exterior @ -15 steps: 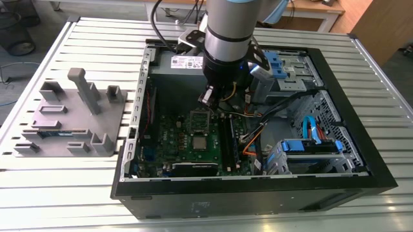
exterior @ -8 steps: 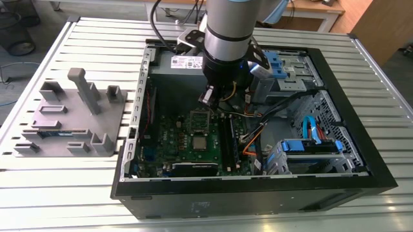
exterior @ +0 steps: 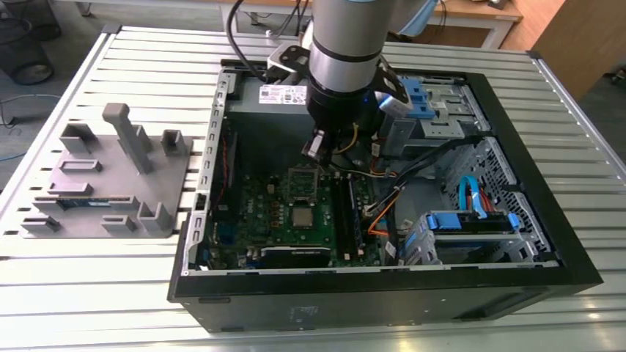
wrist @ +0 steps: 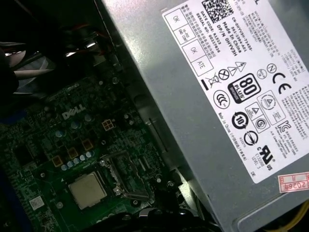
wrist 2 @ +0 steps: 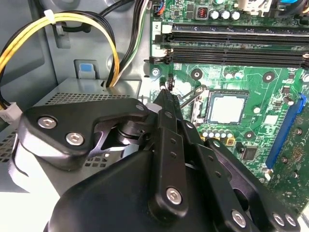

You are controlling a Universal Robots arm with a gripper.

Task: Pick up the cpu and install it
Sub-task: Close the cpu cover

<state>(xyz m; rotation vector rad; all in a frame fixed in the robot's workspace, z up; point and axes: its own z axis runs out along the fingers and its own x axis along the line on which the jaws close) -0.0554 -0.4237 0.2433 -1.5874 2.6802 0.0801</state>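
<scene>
Yellow cables [wrist 2: 72,21] beside hand [wrist 2: 166,92], cpu [wrist 2: 227,108] seated.

Gripper [wrist 2: 166,89] body blocks the lower motherboard [wrist 2: 251,121] in the second wrist view, fingertip state unreadable. Arm [exterior: 342,66] hides the case's [exterior: 391,293] back wall in the exterior view. Power supply [wrist: 227,96] is cut off by the frame edge in the first wrist view.

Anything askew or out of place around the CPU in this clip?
Nothing stands out. The cpu lies flat and square in its socket on the motherboard, with the gripper above the board beside it, holding nothing.
</scene>
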